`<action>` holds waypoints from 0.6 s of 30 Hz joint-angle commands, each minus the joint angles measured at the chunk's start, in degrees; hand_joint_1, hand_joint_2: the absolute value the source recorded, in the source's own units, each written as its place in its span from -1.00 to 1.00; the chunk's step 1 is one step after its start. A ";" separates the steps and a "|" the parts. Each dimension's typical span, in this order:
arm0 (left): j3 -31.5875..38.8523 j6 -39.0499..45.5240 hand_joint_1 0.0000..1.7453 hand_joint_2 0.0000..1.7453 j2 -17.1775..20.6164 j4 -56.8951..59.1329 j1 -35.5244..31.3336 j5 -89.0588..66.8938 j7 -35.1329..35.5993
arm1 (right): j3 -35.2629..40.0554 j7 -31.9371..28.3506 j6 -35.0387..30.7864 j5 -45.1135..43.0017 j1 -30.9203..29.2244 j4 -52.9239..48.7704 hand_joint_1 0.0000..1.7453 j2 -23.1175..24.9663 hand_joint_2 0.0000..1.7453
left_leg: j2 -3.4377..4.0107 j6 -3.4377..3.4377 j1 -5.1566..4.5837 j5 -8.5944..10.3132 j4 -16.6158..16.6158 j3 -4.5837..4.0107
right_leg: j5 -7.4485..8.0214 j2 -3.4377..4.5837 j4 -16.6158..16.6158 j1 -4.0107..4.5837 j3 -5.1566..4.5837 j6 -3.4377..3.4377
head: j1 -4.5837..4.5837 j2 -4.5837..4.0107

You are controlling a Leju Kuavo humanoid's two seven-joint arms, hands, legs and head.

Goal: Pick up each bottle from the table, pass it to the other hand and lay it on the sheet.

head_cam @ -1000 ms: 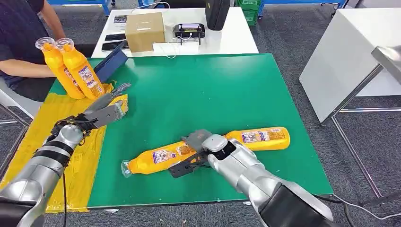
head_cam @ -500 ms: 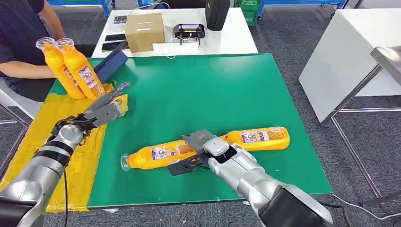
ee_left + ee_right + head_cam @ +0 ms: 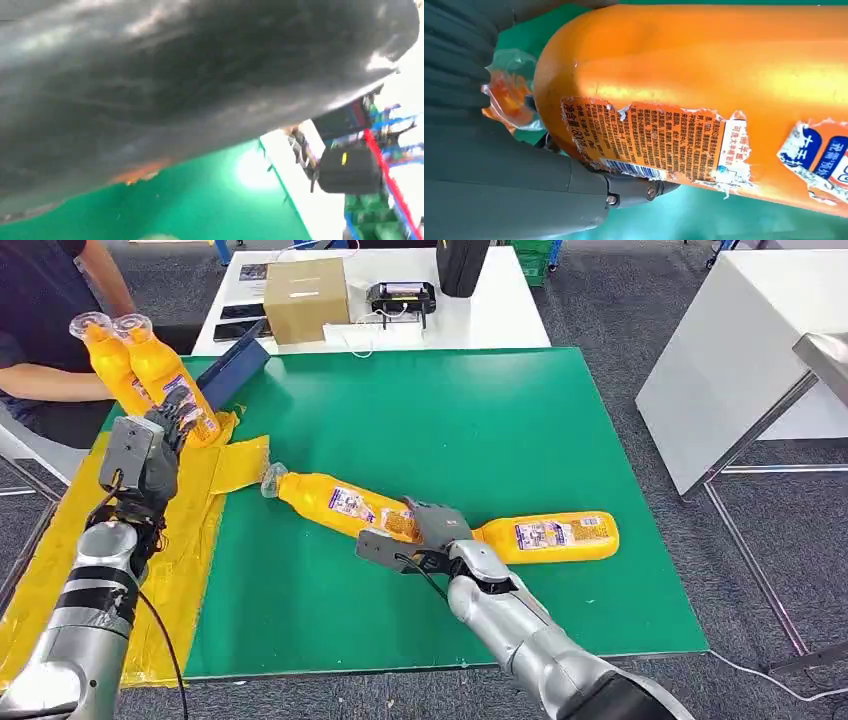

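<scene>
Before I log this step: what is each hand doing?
Left hand: raised over the sheet, holds nothing, fingers open.
Right hand: grips a bottle.

An orange bottle (image 3: 704, 75) lies close against the camera, its rounded base end toward the right hand (image 3: 499, 175). The hand's grey ribbed cover and thick thumb press against the bottle's base, and a dark fingertip (image 3: 659, 189) curls under its lower side, so the hand grips the bottle. A torn paper label (image 3: 649, 145) with small dark print and a barcode runs along the bottle's side. A clear crumpled cap (image 3: 509, 95) with orange showing through sits just beside the base. Green table surface (image 3: 704, 215) shows behind the bottle.
</scene>
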 commanded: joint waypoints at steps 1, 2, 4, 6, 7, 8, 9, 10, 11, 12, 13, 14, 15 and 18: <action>19.98 25.20 -1.00 -1.00 -3.81 -2.68 -6.70 6.65 -5.17 | -4.20 1.56 1.10 -2.34 -1.68 -2.68 1.00 1.05 1.00 | -0.11 -0.05 0.13 -0.15 0.24 -0.10 | -0.12 0.25 0.18 0.09 -0.04 -0.07 | 0.00 0.00; 20.79 26.30 -1.00 -1.00 -2.32 -0.64 -7.64 7.97 -5.49 | -3.99 1.83 0.37 -2.94 -1.34 -2.88 1.00 1.01 1.00 | -0.02 -0.05 0.09 -0.09 0.17 -0.15 | -0.06 0.24 0.14 0.08 -0.15 -0.06 | 0.02 0.00; 21.22 26.87 -1.00 -1.00 -0.98 1.68 -7.93 8.80 -5.40 | -4.86 1.31 -1.09 -4.71 -0.74 -2.93 1.00 1.08 1.00 | 0.06 -0.07 0.09 -0.10 0.10 -0.03 | -0.09 0.27 0.10 0.08 -0.10 -0.09 | -0.02 0.00; 21.14 25.73 -1.00 -1.00 -0.50 4.25 -7.44 10.43 -4.13 | -5.99 -0.11 -3.48 -6.92 -0.06 -3.29 1.00 0.95 1.00 | -0.07 -0.07 0.08 -0.08 0.02 0.06 | -0.11 0.19 0.05 0.10 0.01 -0.09 | 0.00 0.00; 20.37 23.11 -1.00 -1.00 -0.44 4.85 -6.61 11.74 -2.39 | -7.01 -1.43 -5.81 -8.14 0.79 -4.53 1.00 0.81 1.00 | -0.12 -0.05 0.06 -0.03 -0.01 0.03 | -0.08 0.08 0.02 0.10 -0.01 -0.06 | 0.00 0.00; 18.59 20.79 -1.00 -1.00 -0.61 4.89 -5.14 12.36 -0.16 | -7.33 -2.64 -8.47 -8.64 1.96 -6.45 1.00 0.21 1.00 | -0.18 -0.06 0.09 -0.06 0.00 0.09 | -0.13 0.11 0.02 0.11 0.07 -0.08 | -0.02 0.00; 17.61 15.31 -1.00 -1.00 -1.29 4.41 -3.56 15.76 3.29 | -8.32 -4.30 -11.59 -9.42 3.44 -8.95 1.00 -0.15 1.00 | -0.15 -0.04 0.06 -0.03 -0.05 0.07 | -0.09 0.07 -0.03 0.09 0.04 -0.05 | 0.00 0.00; 15.98 14.30 -1.00 -1.00 -1.91 3.37 -1.99 16.34 5.00 | -8.58 -4.81 -12.69 -9.85 4.50 -10.79 1.00 -0.73 1.00 | -0.21 -0.04 0.08 -0.07 -0.07 0.19 | -0.13 0.10 -0.07 0.09 0.19 -0.06 | -0.02 0.00; 14.18 10.88 -1.00 -1.00 -3.35 1.59 0.15 18.84 7.01 | -9.67 -6.23 -14.40 -11.13 6.06 -13.61 1.00 -1.08 1.00 | -0.22 -0.01 0.02 -0.02 -0.11 0.13 | -0.10 0.00 -0.08 0.04 0.12 -0.02 | 0.00 0.00; 12.49 10.36 -1.00 -1.00 -4.22 -0.75 2.03 19.61 8.00 | -9.94 -6.71 -14.29 -11.73 6.86 -15.45 1.00 -1.31 1.00 | -0.27 -0.01 0.06 -0.07 -0.09 0.20 | -0.14 0.05 -0.11 0.06 0.24 -0.03 | 0.02 0.00; 10.33 8.49 -1.00 -1.00 -4.92 -3.02 3.79 20.58 8.88 | -10.39 -7.61 -14.80 -12.55 7.88 -17.51 1.00 -1.38 1.00 | -0.37 0.00 0.04 -0.07 -0.12 0.22 | -0.16 -0.02 -0.14 0.04 0.29 -0.03 | 0.02 0.00; 7.60 7.84 -1.00 1.00 -5.52 -6.19 5.97 22.20 11.14 | -10.36 -8.09 -15.00 -12.88 8.93 -19.50 1.00 -1.59 1.00 | -0.35 0.01 0.02 -0.06 -0.10 0.15 | -0.15 -0.05 -0.12 0.01 0.21 -0.01 | 0.00 0.00; 6.76 8.57 -1.00 1.00 -5.79 -7.11 6.52 22.55 11.47 | -10.23 -8.04 -15.00 -12.89 9.28 -20.05 1.00 -1.64 1.00 | -0.26 0.01 -0.04 -0.02 -0.08 0.01 | -0.10 -0.06 -0.09 -0.05 0.03 -0.01 | 0.00 0.00; 4.28 6.02 -1.00 1.00 -5.10 -9.03 7.64 25.21 12.91 | -10.03 -9.26 -15.97 -13.16 9.67 -20.83 1.00 -1.43 1.00 | -0.33 0.00 -0.01 -0.10 0.02 -0.01 | -0.16 -0.04 -0.06 -0.03 0.07 -0.04 | 0.02 0.00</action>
